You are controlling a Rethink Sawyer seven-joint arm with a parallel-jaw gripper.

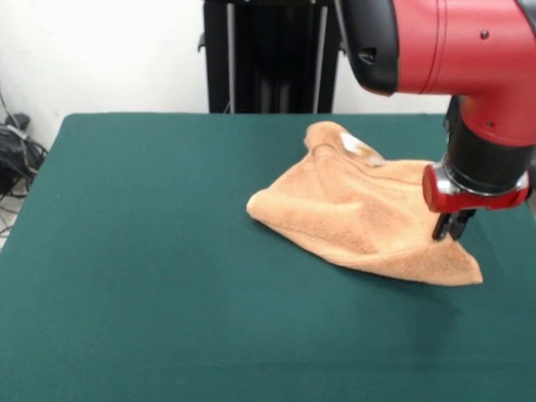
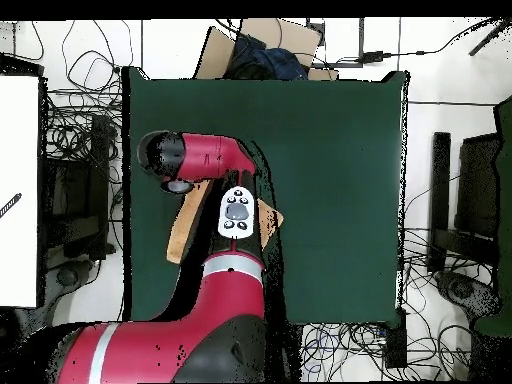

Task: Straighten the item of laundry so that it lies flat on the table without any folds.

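Towel (image 1: 360, 213) lies crumpled and folded over on the table (image 1: 151, 251), toward its far edge and front-view right edge. Gripper (image 1: 450, 228) sits on the towel's right corner, fingers close together and seemingly pinching cloth, tho can't tell for sure. Rest of towel spreads toward table centre, long axis roughly along the far edge, so prob pull outward toward right edge.

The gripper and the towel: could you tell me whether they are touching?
Touching. In the front view the gripper has its tips pressed into the towel near its corner, no gap showing.
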